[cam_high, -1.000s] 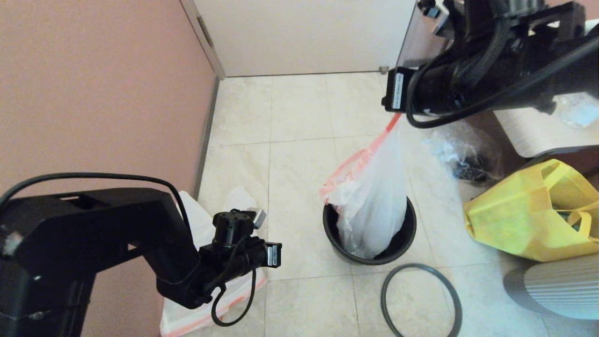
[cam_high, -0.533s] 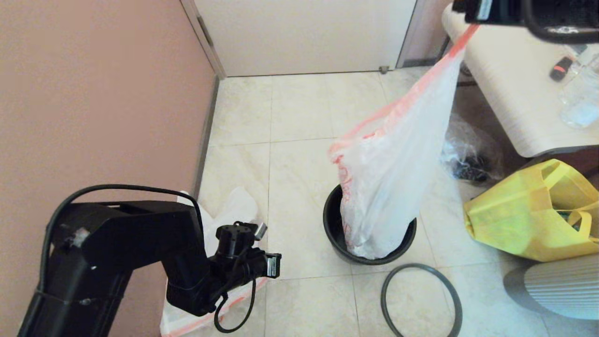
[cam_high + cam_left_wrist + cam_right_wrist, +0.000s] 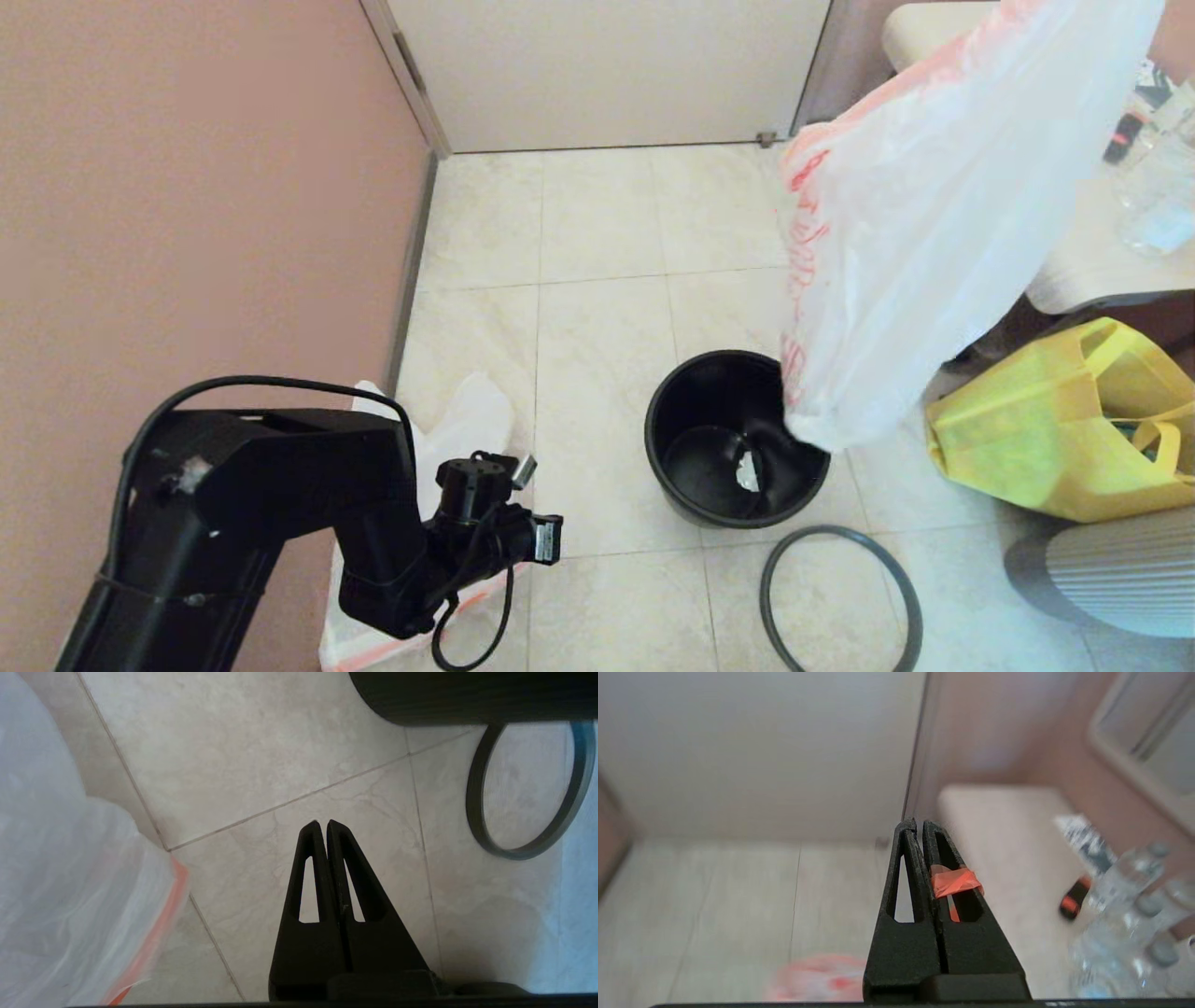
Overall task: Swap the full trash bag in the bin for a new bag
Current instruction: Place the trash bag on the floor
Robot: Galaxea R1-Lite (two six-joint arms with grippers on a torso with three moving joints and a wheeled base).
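Right, start w/ the floor (image 3: 597, 243): pale tile, and everything for this job sits on it or hangs over it.

The full trash bag (image 3: 915, 233) is the biggest item. It hangs high on your right side, in front of the tabletop (image 3: 1088, 266), w/ its low end over the bin's right edge. No trash shows through it. Held that high it's clear of the bin and drapes to full length, prob. so it can be set aside.

By the wall on your left, under the left arm, lies what looks like the new bag (image 3: 467, 415), out of the working path. No contents can be made out.

A yellow tote (image 3: 1036, 439) sits right of the bin.

The bin (image 3: 691, 392) stands upright and unlined. Its hoop (image 3: 831, 531) lies flat on the floor just beside it, since a liner goes in first.

Left pincer (image 3: 322, 823): pressed together, holding nothing, parked low over the tile.

Right pincer (image 3: 915, 823): out of head view, closed and pinching the bag's orange drawstring (image 3: 955, 881). That's thin purchase, so swing gently.

One small white scrap (image 3: 747, 471) sits at the bin's bottom.
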